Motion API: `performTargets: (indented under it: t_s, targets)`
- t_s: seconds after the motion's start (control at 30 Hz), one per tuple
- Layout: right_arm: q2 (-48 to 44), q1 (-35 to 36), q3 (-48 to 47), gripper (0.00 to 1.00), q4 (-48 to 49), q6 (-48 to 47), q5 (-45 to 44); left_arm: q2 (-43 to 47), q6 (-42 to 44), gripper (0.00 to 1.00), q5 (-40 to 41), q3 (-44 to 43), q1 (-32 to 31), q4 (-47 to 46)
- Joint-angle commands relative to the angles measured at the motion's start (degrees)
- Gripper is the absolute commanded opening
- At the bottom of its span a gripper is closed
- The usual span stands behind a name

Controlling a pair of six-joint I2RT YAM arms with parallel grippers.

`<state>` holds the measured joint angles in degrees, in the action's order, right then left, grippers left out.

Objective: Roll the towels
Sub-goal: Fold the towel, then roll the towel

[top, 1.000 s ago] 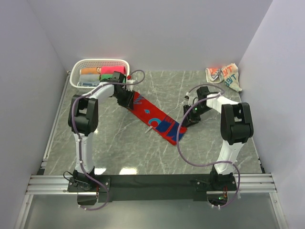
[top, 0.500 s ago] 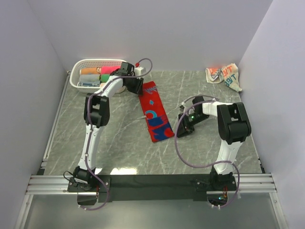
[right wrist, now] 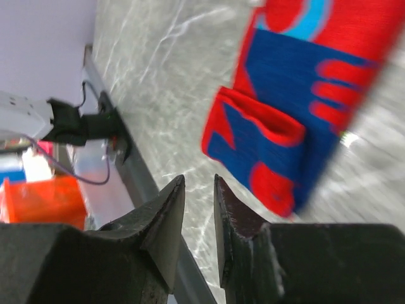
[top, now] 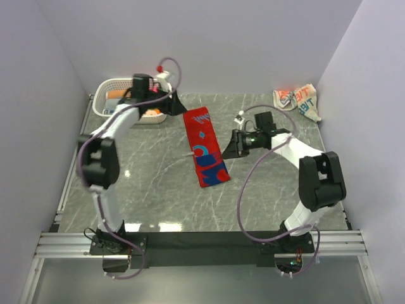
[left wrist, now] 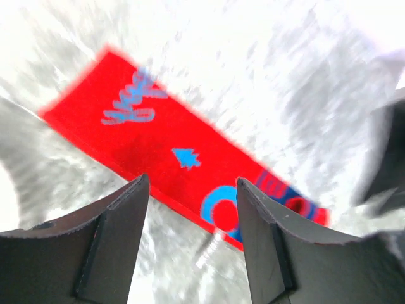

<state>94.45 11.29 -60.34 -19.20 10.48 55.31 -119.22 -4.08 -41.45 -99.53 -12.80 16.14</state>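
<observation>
Up near the back of the tabletop, the left hand hangs with its two dark fingers well apart and nothing between them, looking down on the red towel from beside its far end. That towel lies flat as a long strip in the middle of the tabletop, not yet rolled, and is red for most of its run with pale blue print. The right hand hovers above the tabletop just beside the towel's near end. Its fingers are almost together, with only a thin slit showing and nothing caught in it. Seen from that wrist, the blue end is doubled back on itself across its whole width in a small flap, and the strip is still about square there.

The cloth looks thin, light and limp; it should bend anywhere and hold no shape of its own. My guess is that it will drag and bunch on the smooth, grey marbled tabletop rather than slide cleanly. A sensible hold is the short edge of one end, near both corners, so the roll starts straight. Pinching mid-strip would likely just lift a fold.

Further out, the cream towel lies crumpled at the far right corner, with orange and teal letters showing. A white slotted basket stands at the far left, with coloured rolls partly visible behind the left arm.
</observation>
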Motion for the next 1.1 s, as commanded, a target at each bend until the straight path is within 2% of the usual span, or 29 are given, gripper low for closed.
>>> performTargets:
  t_s: [0.0,0.13,0.27,0.33,0.47,0.57,0.73,0.9,1.07]
  targets:
    - [4.8,4.3,-2.7,0.32,3.3,2.7,2.0,13.7,-3.3,0.64,-5.0,8.4,3.3,-11.6]
    - [10.5,6.1,-3.7,0.29,4.3,1.8,0.7,19.2,3.2,0.64,-4.7,12.2,3.8,-3.6]
    - [17.4,5.9,-4.6,0.24,5.8,2.6,1.0,24.2,3.0,0.62,-4.5,19.3,4.1,-2.3]
    - [19.9,5.2,-4.0,0.23,7.8,3.5,-1.5,25.6,3.5,0.61,-4.2,22.0,3.7,-1.6]
    - [21.0,4.0,-2.8,0.23,10.0,5.7,-3.5,29.5,15.1,0.59,0.0,28.7,0.9,3.4]
    - [19.1,4.0,-0.1,0.23,12.6,7.5,-3.3,33.0,21.7,0.58,5.9,35.9,-4.4,2.9]
    - [18.7,4.0,3.1,0.23,16.8,12.6,-2.8,35.8,24.1,0.6,17.2,46.2,-17.4,-5.9]
    - [20.6,4.0,3.7,0.23,17.0,15.2,-3.0,34.0,25.7,0.61,25.3,49.2,-28.2,-15.5]
    - [22.1,4.1,2.5,0.23,16.0,16.7,-4.2,30.5,30.3,0.63,31.2,50.7,-34.4,-21.6]
